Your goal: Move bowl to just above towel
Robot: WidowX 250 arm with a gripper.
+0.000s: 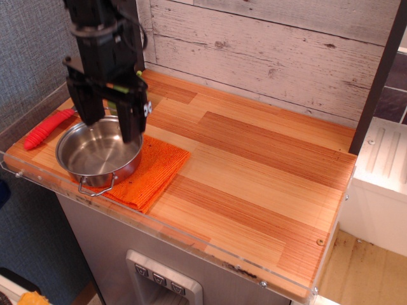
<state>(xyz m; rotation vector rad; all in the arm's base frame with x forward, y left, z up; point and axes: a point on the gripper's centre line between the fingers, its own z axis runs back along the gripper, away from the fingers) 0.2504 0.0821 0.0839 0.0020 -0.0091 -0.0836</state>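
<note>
One wooden counter (254, 165) fills most of the frame, with the black gripper (109, 124) at upper left, jaws spread wide and holding nothing, poised over the far rim of the bowl (98, 152). The bowl sits at left, overlapping the orange towel (156, 168). The thin, slick rim could slip from the fingers on closing, or dragging could bunch the towel.

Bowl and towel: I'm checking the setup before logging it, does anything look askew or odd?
Mildly. The bowl sits half on the towel, overhanging its left edge, and the towel lies skewed, its corner reaching the counter's front lip. The open gripper hovers above the bowl's far rim. Nothing spilled or damaged.
</note>
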